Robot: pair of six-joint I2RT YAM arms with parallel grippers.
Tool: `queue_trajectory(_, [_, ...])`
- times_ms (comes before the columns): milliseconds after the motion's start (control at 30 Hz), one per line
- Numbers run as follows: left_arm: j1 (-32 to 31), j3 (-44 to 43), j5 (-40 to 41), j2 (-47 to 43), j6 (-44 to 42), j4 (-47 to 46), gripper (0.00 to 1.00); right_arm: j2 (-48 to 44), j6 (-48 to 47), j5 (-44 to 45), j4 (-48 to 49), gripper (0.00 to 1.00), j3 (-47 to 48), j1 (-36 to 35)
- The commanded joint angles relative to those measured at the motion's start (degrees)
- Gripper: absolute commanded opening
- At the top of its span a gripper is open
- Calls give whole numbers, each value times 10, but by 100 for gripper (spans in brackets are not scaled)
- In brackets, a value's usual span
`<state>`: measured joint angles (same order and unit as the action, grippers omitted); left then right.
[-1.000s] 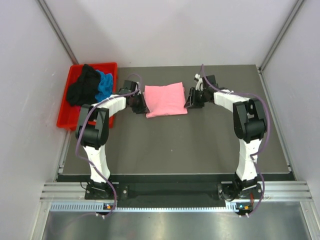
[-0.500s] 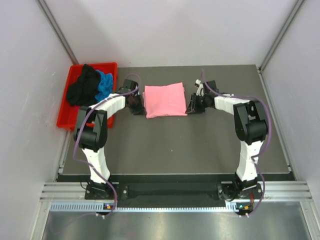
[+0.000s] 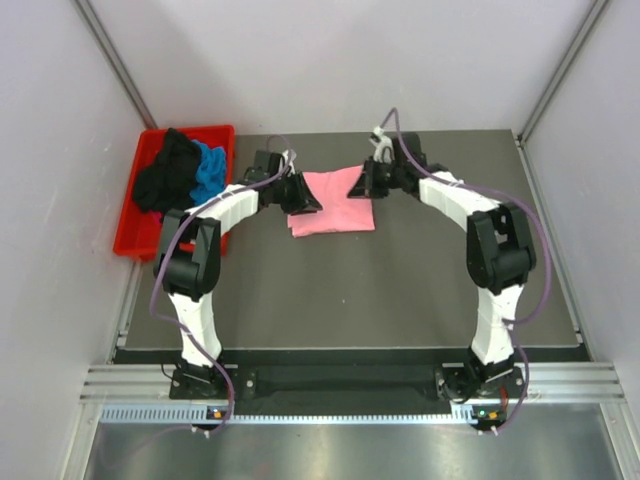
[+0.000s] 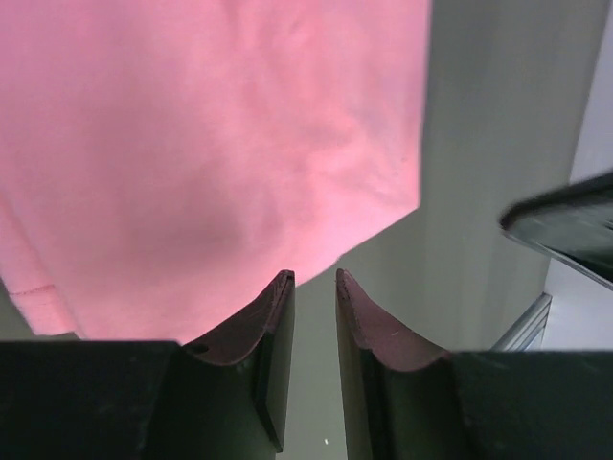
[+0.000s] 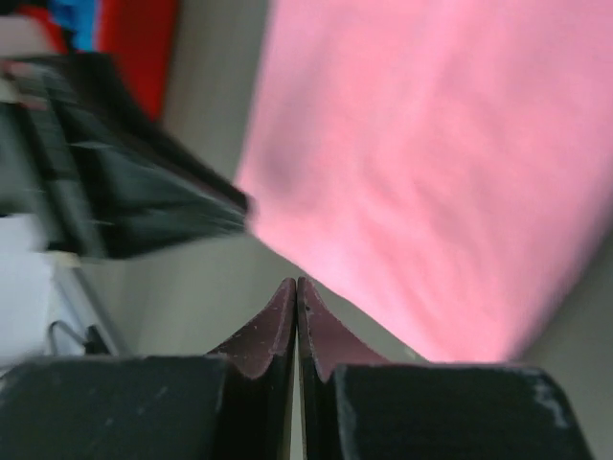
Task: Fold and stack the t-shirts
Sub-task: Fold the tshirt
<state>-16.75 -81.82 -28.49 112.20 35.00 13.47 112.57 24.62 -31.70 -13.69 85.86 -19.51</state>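
Since the earlier frame both arms have swung inward from the sides, over the pink t-shirt (image 3: 335, 210). Left gripper (image 3: 303, 197): fingers a slit apart, table showing between them. Right gripper (image 3: 361, 184): fingers pressed together raised above the cloth; a pinch cannot be confirmed. The shirt is folded, its far corners covered, and lies centrally toward the table's far edge.

Pink t-shirt (image 4: 211, 144): cropped at 9 and 12 o'clock in left wrist view, at 12 and 3 o'clock in right wrist view; far corners hidden behind left gripper (image 3: 308, 198) and right gripper (image 3: 360, 186) from above. Right wrist view: blurred throughout. Dark shape (image 4: 565, 225) at 3 o'clock, left wrist view: cropped, unidentifiable. Red bin (image 5: 134, 48), blue t-shirt (image 5: 72, 10): slivers at 11 o'clock, right wrist view. Cloth between fingers (image 5: 273, 326): not discernible.
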Motion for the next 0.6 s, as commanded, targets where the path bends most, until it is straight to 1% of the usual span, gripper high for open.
queue_trajectory(0, [1, 29, -12, 25, 11, -39, 29, 75, 34, -111, 57, 0, 58, -41])
queue_trajectory(67, [2, 46, 10, 28, 7, -35, 29, 102, 65, -139, 111, 0, 60, -44])
queue_trajectory(100, [2, 52, 25, 29, 6, -30, 29, 113, 76, -140, 121, 0, 57, -44])
queue_trajectory(300, [2, 86, 68, 39, 6, -15, 29, 179, 54, -128, 113, 0, 41, -36])
queue_trajectory(400, [2, 87, 91, 36, 4, 1, 29, 179, 43, -113, 107, 0, 26, -25])
queue_trajectory(500, [2, 72, 118, 30, -3, 24, 29, 158, 29, -94, 91, 0, 13, -12])
queue_trajectory(567, [3, 70, 123, 26, -4, 30, 29, 151, 25, -90, 87, 0, -1, -2])
